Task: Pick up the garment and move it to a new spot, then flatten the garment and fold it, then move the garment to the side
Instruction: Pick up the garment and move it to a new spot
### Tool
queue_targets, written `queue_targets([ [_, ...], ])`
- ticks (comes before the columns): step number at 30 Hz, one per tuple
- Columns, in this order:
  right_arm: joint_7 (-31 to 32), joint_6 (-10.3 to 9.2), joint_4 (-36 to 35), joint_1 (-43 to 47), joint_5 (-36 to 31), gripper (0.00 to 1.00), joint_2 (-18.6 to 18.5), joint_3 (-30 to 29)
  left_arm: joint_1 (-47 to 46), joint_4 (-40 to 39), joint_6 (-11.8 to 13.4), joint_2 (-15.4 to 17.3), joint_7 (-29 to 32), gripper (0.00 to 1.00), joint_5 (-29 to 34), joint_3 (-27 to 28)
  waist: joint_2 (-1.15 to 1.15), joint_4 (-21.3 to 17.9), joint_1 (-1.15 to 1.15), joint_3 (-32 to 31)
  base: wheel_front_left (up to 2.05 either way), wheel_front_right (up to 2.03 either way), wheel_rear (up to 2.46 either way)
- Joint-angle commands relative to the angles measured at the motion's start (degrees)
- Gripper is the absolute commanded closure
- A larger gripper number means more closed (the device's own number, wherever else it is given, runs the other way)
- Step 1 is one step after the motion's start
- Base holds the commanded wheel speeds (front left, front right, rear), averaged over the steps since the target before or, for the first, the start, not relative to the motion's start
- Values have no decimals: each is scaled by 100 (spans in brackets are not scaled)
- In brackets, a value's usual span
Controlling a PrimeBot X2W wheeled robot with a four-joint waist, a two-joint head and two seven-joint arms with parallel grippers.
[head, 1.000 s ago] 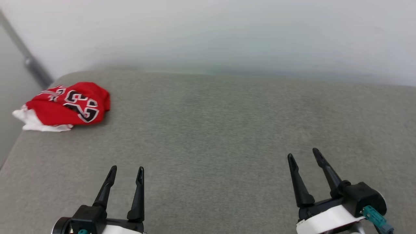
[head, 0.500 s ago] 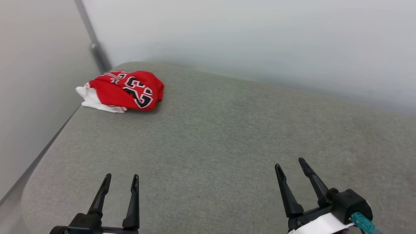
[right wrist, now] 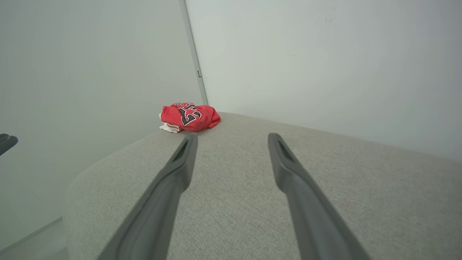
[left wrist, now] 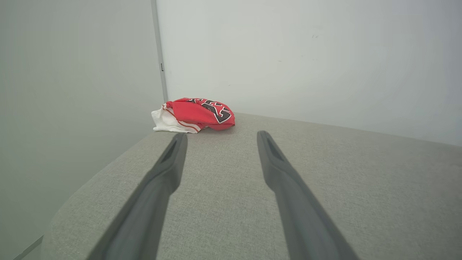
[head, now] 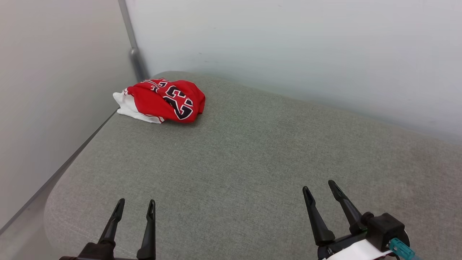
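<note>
The garment (head: 164,101) lies bunched in a red heap with white fabric at its left side and black white-outlined lettering on top, at the far left corner of the grey padded surface (head: 252,162). It also appears ahead in the left wrist view as the garment (left wrist: 196,115) and in the right wrist view as the garment (right wrist: 189,117). My left gripper (head: 135,205) hovers open at the near left, far short of the heap. My right gripper (head: 319,187) is open at the near right, nothing between its fingers.
Pale walls meet at a corner with a grey vertical strip (head: 133,47) right behind the garment. The padded surface's rounded left edge (head: 57,191) drops to a floor gap beside the left wall. A dark finger of the other gripper (right wrist: 5,141) shows at the right wrist view's left edge.
The head camera has swung left, so the garment sits nearer the picture's centre and the left wall fills more of the view. Both grippers stay open; the garment has not moved.
</note>
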Motion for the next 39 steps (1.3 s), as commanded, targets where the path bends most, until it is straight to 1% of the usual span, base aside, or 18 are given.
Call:
queue_targets([
  [1,-12,0,-1,82,24,0,-1,12,38,-6,-6,8,-14,0,-26,-12,0,8,0,-10,0,0,0],
  [8,-11,0,-38,91,-16,0,-1,26,14,3,-6,-3,-14,0,-103,29,0,17,0,20,0,0,0],
  [11,-12,0,-81,4,-160,0,-1,-6,-82,24,-6,-4,-14,0,-219,73,0,-48,0,139,0,0,0],
  [12,-12,0,-113,-33,-186,0,-1,-39,-152,41,-6,37,-14,0,-255,50,0,-84,0,205,0,0,0],
  [16,-12,0,-220,-209,-425,0,-2,-117,-547,214,-6,367,-14,0,-398,-142,0,-272,0,593,0,0,0],
  [19,-12,0,-279,-323,-684,0,-3,-197,-1056,383,-6,730,-14,0,-666,-289,0,-437,0,989,0,0,0],
  [21,-12,0,-337,-435,-816,0,-5,-240,-1497,502,-6,995,-15,0,-916,-279,0,-545,0,1314,0,0,0],
  [25,-12,0,-486,-564,-1021,0,-91,-349,-2504,947,-5,1710,-14,0,-1416,-436,0,-721,0,1867,0,0,0],
  [27,-11,0,-506,-614,-1085,0,-131,-415,-2975,1348,-5,2148,65,0,-1795,-613,0,-829,0,2101,0,0,0],
  [30,-11,0,-588,-707,-1195,0,-167,-454,-3838,1869,0,2854,540,0,-2586,-888,0,-998,0,2450,0,0,0],
  [32,-12,0,-664,-783,-1240,0,-205,-495,-4307,2256,1,3227,1017,0,-3159,-1029,0,-1112,0,2686,0,0,0],
  [33,-11,0,-687,-813,-1258,0,-212,-515,-4535,2387,-1,3459,1219,0,-3349,-1122,0,-1179,0,2804,0,0,0],
  [35,-11,0,-710,-869,-1281,0,-217,-599,-4960,2663,1,3797,1593,0,-3782,-1310,0,-1308,0,3018,0,0,0],
  [39,-11,0,-757,-971,-1386,0,-231,-685,-5605,3022,0,4336,2503,0,-4681,-1732,0,-1540,0,3397,0,0,0],
])
